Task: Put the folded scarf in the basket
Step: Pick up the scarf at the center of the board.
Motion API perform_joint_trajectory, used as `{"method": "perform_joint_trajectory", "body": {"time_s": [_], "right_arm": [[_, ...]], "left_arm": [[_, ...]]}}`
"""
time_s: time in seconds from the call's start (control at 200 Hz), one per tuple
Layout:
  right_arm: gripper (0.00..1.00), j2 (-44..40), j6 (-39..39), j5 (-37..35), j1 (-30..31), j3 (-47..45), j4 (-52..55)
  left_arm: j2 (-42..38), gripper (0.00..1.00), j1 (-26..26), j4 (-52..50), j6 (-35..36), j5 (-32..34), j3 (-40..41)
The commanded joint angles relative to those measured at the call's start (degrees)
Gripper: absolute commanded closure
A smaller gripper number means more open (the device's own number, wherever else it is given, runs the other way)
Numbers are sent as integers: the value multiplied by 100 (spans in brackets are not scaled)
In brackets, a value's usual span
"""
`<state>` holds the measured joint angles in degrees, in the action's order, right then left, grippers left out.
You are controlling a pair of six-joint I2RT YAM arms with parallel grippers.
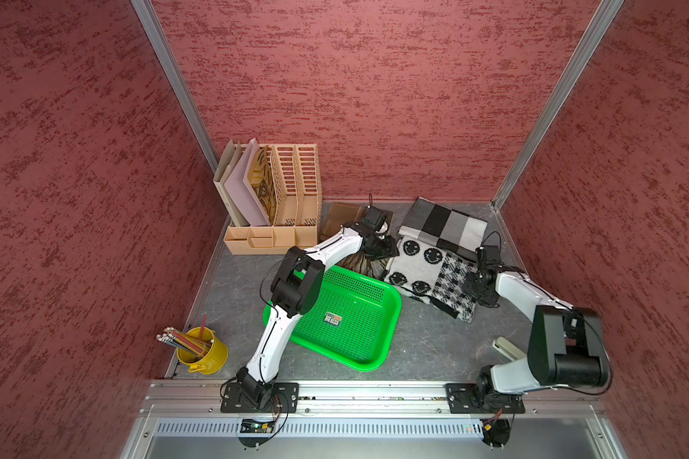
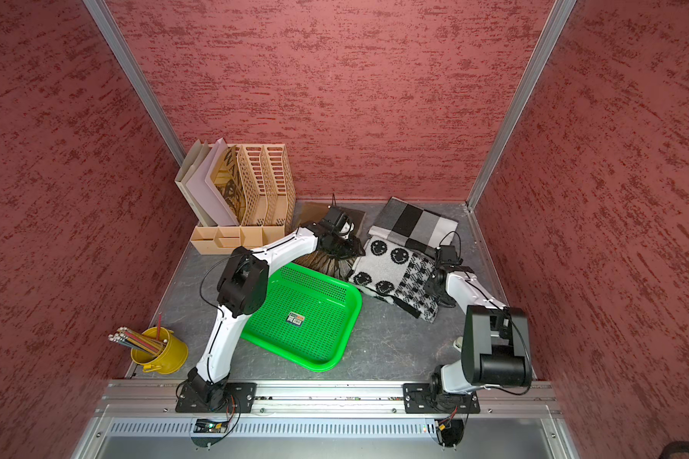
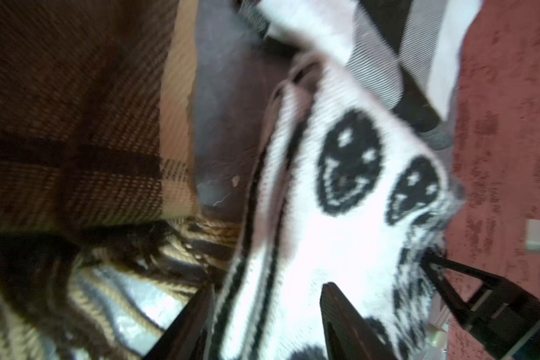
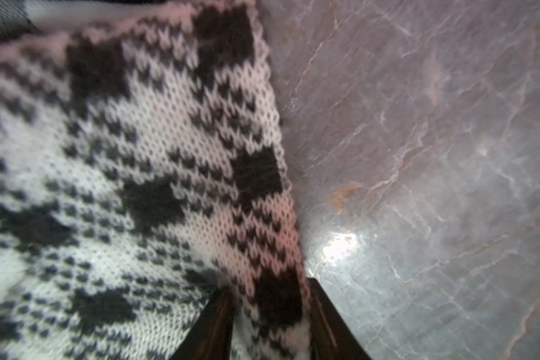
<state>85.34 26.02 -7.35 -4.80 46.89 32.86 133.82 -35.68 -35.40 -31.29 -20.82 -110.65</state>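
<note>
Smiley scarf (image 1: pixel 422 270): right edge between right pincer's part-open fingers, not yet pinched; left pincer (image 3: pixel 267 286) half-open astride left edge, hold unclear. Clamp both, lift level, carry near-left over green basket (image 1: pixel 355 330), lower.

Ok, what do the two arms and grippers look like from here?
The left arm and right arm have white links, bulky black joints and thin black cables. The left gripper and right gripper are black, with dark tapering fingers.

Three scarves (image 1: pixel 426 262) (image 1: pixel 442 224) (image 1: pixel 337 216), one basket (image 1: pixel 366 330), one file organiser (image 1: pixel 295 186), one pencil bucket (image 1: pixel 205 353), two arms (image 1: pixel 271 337) (image 1: pixel 522 290).
</note>
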Motion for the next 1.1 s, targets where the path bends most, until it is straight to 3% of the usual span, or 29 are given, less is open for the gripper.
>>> {"method": "perform_joint_trajectory", "body": {"time_s": [0.0, 0.346, 0.676, 0.886, 1.097], "right_arm": [[56, 135, -150, -182, -96, 87, 46], [26, -113, 65, 181, -108, -8, -7], [18, 206, 107, 93, -186, 162, -18], [15, 358, -150, 134, -546, 536, 64], [14, 12, -166, 338, -611, 463, 67]], "left_arm": [[163, 42, -22, -186, 271, -97, -234], [757, 46, -127, -433, 471, -528, -832], [792, 50, -380, -613, 363, -470, -759], [517, 55, -571, -464, 143, -582, -414], [75, 47, -446, -172, 84, -80, 52]]}}
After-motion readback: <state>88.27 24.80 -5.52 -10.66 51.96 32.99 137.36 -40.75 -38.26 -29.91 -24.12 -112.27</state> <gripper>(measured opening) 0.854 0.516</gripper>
